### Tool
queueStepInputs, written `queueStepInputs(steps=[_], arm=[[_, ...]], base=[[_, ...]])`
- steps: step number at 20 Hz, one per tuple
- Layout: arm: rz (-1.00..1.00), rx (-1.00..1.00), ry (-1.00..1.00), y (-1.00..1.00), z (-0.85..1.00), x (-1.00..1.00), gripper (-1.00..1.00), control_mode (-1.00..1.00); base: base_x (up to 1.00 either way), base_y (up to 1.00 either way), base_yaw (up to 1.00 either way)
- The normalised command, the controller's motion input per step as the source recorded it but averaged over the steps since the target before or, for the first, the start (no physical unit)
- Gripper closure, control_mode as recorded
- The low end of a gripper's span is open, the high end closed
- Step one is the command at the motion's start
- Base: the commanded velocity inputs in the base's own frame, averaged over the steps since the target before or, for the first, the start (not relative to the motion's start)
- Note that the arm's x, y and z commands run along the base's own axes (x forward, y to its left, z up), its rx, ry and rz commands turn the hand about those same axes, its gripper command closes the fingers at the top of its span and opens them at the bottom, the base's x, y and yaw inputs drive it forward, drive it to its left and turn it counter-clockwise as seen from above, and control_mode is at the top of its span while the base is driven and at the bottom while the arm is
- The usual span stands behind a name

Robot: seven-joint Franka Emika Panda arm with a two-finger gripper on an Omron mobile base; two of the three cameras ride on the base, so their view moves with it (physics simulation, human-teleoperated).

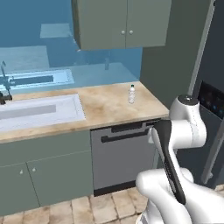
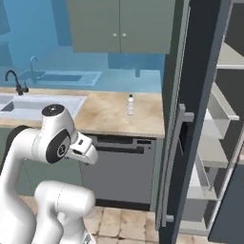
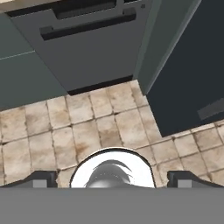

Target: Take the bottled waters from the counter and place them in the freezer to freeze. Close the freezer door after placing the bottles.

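Below my end effector (image 3: 112, 180) lies only tiled floor (image 3: 87, 131); its fingers stand wide apart with nothing between them. One bottled water (image 1: 131, 94) stands upright on the bench (image 1: 105, 105), well above and ahead of the end effector, past the dishwasher (image 3: 83, 48). I judge the reach risky: the freezer door (image 2: 188, 124) stands open just beside the arm, and a wide swing could clip it. I can make out just one bottle, and the freezer (image 2: 224, 119) shelves are cut off at the frame edge
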Motion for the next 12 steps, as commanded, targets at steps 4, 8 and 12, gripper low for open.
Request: queueStepInputs(steps=[4,8,12], arm=[[0.0,0.0,0.0,0.0,0.0,0.0,-1.0,1.0],[0.0,0.0,0.0,0.0,0.0,0.0,-1.0,1.0],[0.0,0.0,0.0,0.0,0.0,0.0,-1.0,1.0]], base=[[0.56,0.47,-0.18],[0.56,0.46,-0.19],[0.34,0.5,-0.13]])
